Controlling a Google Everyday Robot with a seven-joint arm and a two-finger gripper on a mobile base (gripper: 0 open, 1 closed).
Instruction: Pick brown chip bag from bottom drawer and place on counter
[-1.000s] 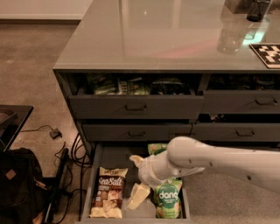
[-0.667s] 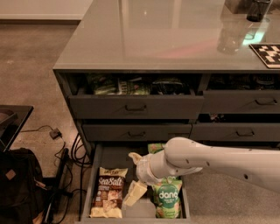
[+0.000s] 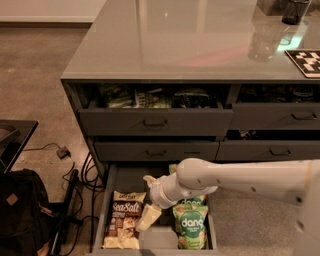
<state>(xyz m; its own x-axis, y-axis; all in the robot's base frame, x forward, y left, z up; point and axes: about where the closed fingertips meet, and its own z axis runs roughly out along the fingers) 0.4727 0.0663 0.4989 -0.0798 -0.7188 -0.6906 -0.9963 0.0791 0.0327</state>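
Note:
The brown chip bag (image 3: 123, 218) lies flat at the left of the open bottom drawer (image 3: 106, 200), its "Sea Salt" lettering facing up. My white arm reaches in from the right. My gripper (image 3: 148, 199) hangs over the drawer just right of the bag, its cream fingers (image 3: 148, 217) pointing down and left beside the bag's right edge. The fingers stand apart and hold nothing. The counter (image 3: 185, 40) is the glossy grey-green top above the drawers.
Green "dang" bags (image 3: 191, 225) lie at the drawer's right, under my arm. The upper left drawer (image 3: 150, 120) stands partly open with snacks. A dark cup (image 3: 295, 11) and checkered tag (image 3: 306, 62) sit on the counter's right. A black bag (image 3: 22, 215) and cables lie on the floor, left.
My gripper has moved a little left and down, closer to the brown chip bag's right edge. The bags have not moved.

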